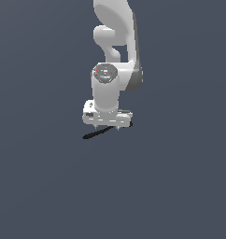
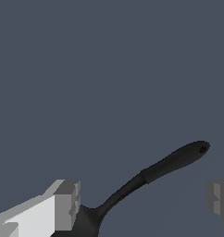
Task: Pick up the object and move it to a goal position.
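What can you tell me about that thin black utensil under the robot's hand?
The black utensil is slim and matte, plastic-looking, with a long handle ending in a rounded tip that has a small hole. The handle narrows to a thin neck, then widens into a flat head, mostly cut off at the wrist view's edge. It lies between the open jaws, its head right beside one finger; whether they touch is unclear. In the exterior view it shows as a dark sliver just below the gripper.
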### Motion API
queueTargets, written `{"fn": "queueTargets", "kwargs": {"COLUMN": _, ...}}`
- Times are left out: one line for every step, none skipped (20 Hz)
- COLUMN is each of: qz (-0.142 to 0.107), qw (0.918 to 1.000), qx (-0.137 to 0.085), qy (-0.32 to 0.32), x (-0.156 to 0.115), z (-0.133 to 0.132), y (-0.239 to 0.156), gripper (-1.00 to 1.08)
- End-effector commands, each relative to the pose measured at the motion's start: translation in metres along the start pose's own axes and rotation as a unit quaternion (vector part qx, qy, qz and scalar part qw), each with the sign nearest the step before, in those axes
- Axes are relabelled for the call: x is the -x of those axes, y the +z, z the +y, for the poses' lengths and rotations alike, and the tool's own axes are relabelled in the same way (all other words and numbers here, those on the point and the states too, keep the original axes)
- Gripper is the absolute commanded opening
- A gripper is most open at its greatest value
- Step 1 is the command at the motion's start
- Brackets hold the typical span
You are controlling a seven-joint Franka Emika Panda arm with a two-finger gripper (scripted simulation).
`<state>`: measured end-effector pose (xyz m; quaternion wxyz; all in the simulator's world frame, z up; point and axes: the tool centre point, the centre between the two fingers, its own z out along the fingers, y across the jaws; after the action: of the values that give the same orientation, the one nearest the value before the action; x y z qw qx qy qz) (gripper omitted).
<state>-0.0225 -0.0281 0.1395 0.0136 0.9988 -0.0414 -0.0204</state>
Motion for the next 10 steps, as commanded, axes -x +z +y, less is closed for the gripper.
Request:
{"fn": "queueTargets", "kwargs": {"qz": 0.001, "qw": 0.9997, "qx": -0.002, "qy": 0.023, "x": 0.003, "z": -0.001, "y": 0.004, "gripper": 1.0}}
{"fn": "queueTargets", "kwargs": {"qz": 0.001, "qw": 0.9994, "qx": -0.003, "qy": 0.034, "x": 0.004, "z": -0.001, "y": 0.006, "gripper": 1.0}}
{"fn": "queueTargets", "kwargs": {"qz": 0.001, "qw": 0.999, "qx": -0.003, "qy": 0.045, "x": 0.006, "z": -0.002, "y": 0.008, "gripper": 1.0}}
{"fn": "queueTargets", "kwargs": {"qz": 0.001, "qw": 0.9983, "qx": -0.004, "qy": 0.058, "x": 0.007, "z": -0.002, "y": 0.01, "gripper": 1.0}}
{"fn": "queueTargets", "kwargs": {"qz": 0.002, "qw": 0.9975, "qx": -0.005, "qy": 0.071, "x": 0.009, "z": -0.003, "y": 0.013, "gripper": 1.0}}
{"fn": "queueTargets", "kwargs": {"qz": 0.002, "qw": 0.9964, "qx": -0.006, "qy": 0.084, "x": 0.011, "z": -0.003, "y": 0.015, "gripper": 1.0}}
{"fn": "queueTargets", "kwargs": {"qz": 0.002, "qw": 0.9951, "qx": -0.007, "qy": 0.099, "x": 0.012, "z": -0.003, "y": 0.018, "gripper": 1.0}}
{"fn": "queueTargets", "kwargs": {"qz": 0.003, "qw": 0.9935, "qx": -0.008, "qy": 0.113, "x": 0.014, "z": -0.004, "y": 0.02, "gripper": 1.0}}
{"fn": "queueTargets", "kwargs": {"qz": 0.003, "qw": 0.9918, "qx": -0.009, "qy": 0.128, "x": 0.016, "z": -0.004, "y": 0.023, "gripper": 1.0}}
{"fn": "queueTargets", "kwargs": {"qz": 0.003, "qw": 0.9898, "qx": -0.01, "qy": 0.142, "x": 0.018, "z": -0.004, "y": 0.025, "gripper": 1.0}}
